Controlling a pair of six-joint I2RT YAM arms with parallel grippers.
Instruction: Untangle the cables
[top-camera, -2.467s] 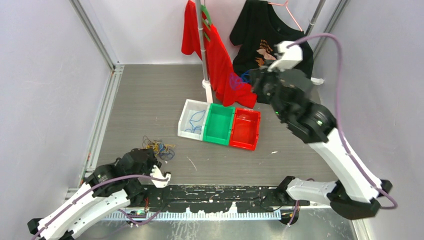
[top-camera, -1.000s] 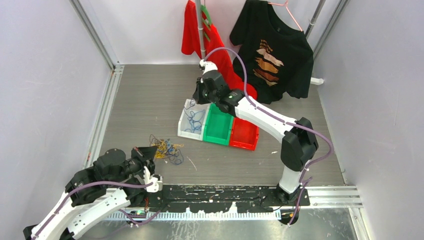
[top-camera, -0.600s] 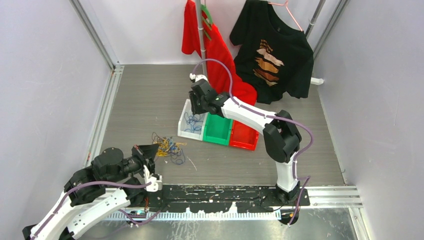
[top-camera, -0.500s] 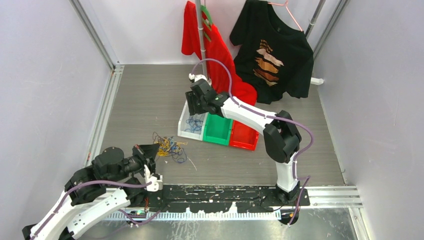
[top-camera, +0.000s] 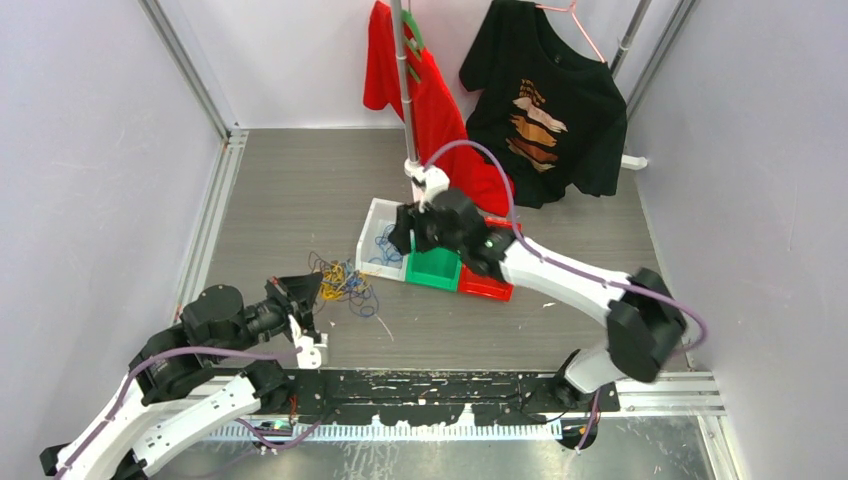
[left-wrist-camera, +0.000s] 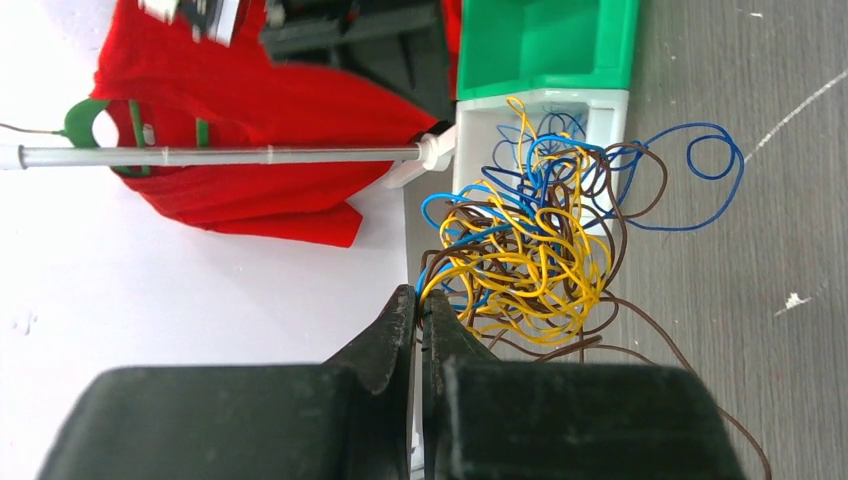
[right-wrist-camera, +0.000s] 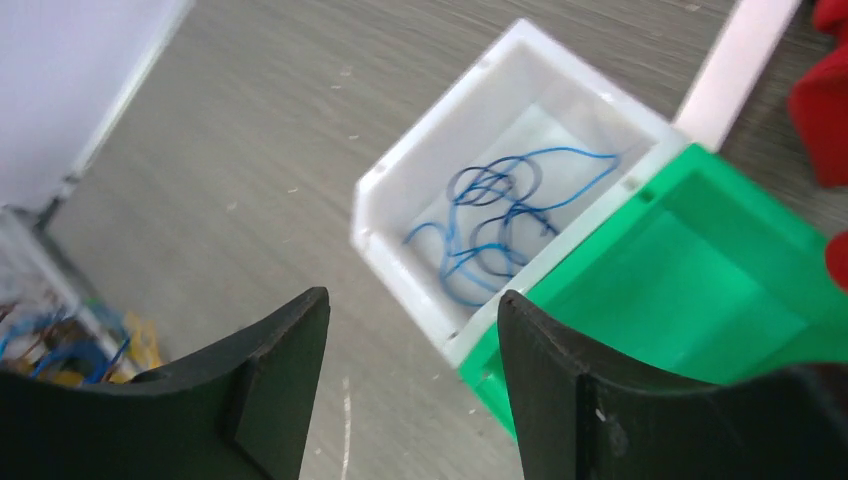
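My left claw (left-wrist-camera: 418, 300) pinching the cables (left-wrist-camera: 530, 250) near the front-left corner of the counter (top-camera: 280, 200), my right claw (right-wrist-camera: 412, 305) spread above the white bin (right-wrist-camera: 395, 275) mid-counter, bare surface toward the far-left corner

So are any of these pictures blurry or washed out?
Left wrist view: the cable tangle is crisp, but the wall behind is blown out white. Right wrist view: slightly soft, its dark fingers clear, blue cables in the white bin readable. Top view: evenly lit, sharp except for my blurred right arm.

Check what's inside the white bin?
Inside the white bin: a few loose blue cables looped on its floor, no other colours visible. Its near wall hides a strip of floor.
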